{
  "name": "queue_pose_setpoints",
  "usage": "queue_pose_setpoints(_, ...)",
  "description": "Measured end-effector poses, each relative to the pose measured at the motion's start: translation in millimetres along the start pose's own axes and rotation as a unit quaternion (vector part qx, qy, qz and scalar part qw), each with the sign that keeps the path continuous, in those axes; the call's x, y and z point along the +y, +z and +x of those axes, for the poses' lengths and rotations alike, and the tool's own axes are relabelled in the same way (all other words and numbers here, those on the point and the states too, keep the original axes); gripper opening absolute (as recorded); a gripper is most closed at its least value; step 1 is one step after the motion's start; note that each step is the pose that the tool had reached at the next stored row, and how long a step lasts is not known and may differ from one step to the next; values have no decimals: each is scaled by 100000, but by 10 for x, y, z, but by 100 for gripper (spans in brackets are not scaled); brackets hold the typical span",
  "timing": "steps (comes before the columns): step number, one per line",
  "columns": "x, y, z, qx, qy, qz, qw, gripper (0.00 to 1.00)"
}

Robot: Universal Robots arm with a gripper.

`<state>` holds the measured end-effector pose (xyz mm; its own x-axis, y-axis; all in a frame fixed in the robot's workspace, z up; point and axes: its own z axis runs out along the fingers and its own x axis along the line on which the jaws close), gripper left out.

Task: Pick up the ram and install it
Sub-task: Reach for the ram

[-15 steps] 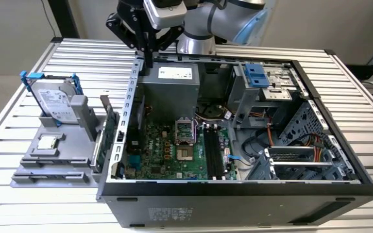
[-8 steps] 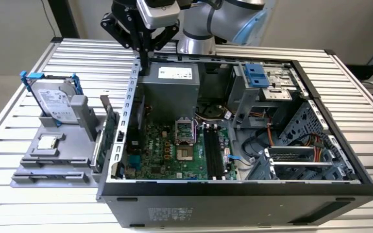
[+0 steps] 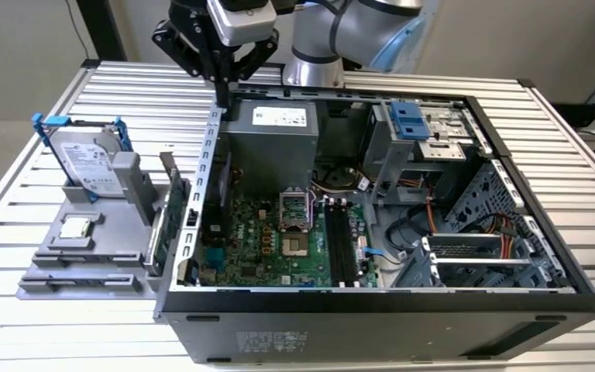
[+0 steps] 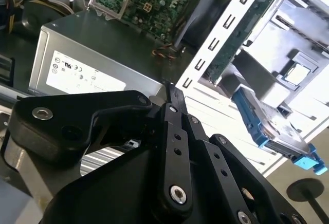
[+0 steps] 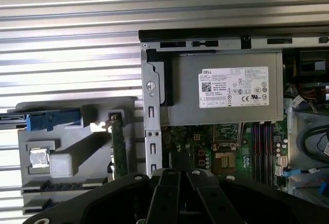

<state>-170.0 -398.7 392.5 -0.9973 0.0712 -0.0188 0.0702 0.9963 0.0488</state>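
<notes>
Hovered over a corner of the case [image 3: 380, 302], jaws pinched shut, empty. Spotted ram [image 5: 120, 147] upright beside the case: probably light, stiff, fragile; best pinched by edges.

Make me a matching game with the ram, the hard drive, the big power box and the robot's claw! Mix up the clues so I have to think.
Things:
1. ram
2. hard drive
3. power box
4. claw

Clues:
A. gray with a white label, inside the computer case
B. black, up in the air over the case's wall
C. has a blue frame around it
D. thin and green, standing on its edge in the gray holder outside the case

Right pairs: 1-D, 2-C, 3-A, 4-B.
</notes>
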Motion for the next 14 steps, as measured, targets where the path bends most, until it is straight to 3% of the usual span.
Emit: queue_pose_setpoints(14, -13, -4, 192, 2, 0, 1, 100000, 0)
